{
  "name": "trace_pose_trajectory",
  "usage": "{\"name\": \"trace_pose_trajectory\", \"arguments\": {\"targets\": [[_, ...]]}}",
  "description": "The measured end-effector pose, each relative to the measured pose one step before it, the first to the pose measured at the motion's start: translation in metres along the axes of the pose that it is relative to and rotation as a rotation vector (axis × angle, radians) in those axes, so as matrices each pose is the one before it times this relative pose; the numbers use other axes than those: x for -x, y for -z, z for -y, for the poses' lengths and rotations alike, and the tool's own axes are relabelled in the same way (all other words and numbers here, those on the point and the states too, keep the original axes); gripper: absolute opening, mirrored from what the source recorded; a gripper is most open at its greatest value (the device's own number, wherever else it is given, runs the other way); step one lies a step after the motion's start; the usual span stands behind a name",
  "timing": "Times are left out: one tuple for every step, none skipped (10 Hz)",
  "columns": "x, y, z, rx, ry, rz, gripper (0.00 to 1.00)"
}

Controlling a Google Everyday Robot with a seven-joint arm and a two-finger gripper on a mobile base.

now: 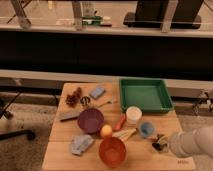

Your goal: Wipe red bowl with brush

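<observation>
1. Camera view, table (65, 142): wooden top, crowded. The red bowl (112, 150) sits at the front edge, centre, upright and empty, just in front of a small orange ball (105, 131) and the purple bowl (90, 120).
2. Camera view, arm: the gripper (161, 145) hangs low over the front right of the table, near the blue cup (146, 129), well apart from the red bowl. Whether it is parted or closed, I cannot tell; something dark lies at its tip, possibly the brush, not certain.
3. Advice, as judgement: secure the brush by its handle first, carry it left clear of the blue cup, bring the bristles down inside the rim, then sweep lightly so the light bowl does not slide off the near edge.
</observation>
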Motion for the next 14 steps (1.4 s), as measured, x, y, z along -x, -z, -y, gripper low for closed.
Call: {"name": "trace_pose_trajectory", "arguments": {"targets": [[-0.00044,0.00437,0.00082,-0.0043,-0.00698,0.01029,0.0],[-0.00045,0.00373,0.00087,-0.00377,-0.00606,0.00904,0.0],[-0.00065,0.00549,0.00128,-0.00469,-0.00928,0.00941,0.0],[-0.00101,0.00547,0.00128,-0.00336,-0.01071,0.00786,0.0],[-0.00075,0.00497,0.00144,-0.00144,-0.01083,0.00818,0.0],[-0.00143,0.00588,0.00145,0.00364,-0.01676,0.00996,0.0],[-0.00139,0.00392,0.00114,0.00603,-0.01543,0.00969,0.0],[-0.00263,0.00517,0.00088,0.0135,-0.02387,0.01747,0.0],[-0.00109,0.00274,0.00067,0.00751,-0.01251,0.01,0.0],[-0.00129,0.00352,0.00044,0.01275,-0.01648,0.01519,0.0],[-0.001,0.00331,0.00071,0.01082,-0.01473,0.01732,0.0],[-0.00091,0.00356,-0.00056,0.0181,-0.0168,0.02429,0.0],[0.00014,0.00249,0.00031,0.00757,-0.00938,0.016,0.0],[0.00065,0.00336,-0.00093,0.01275,-0.01,0.01945,0.0]]}}
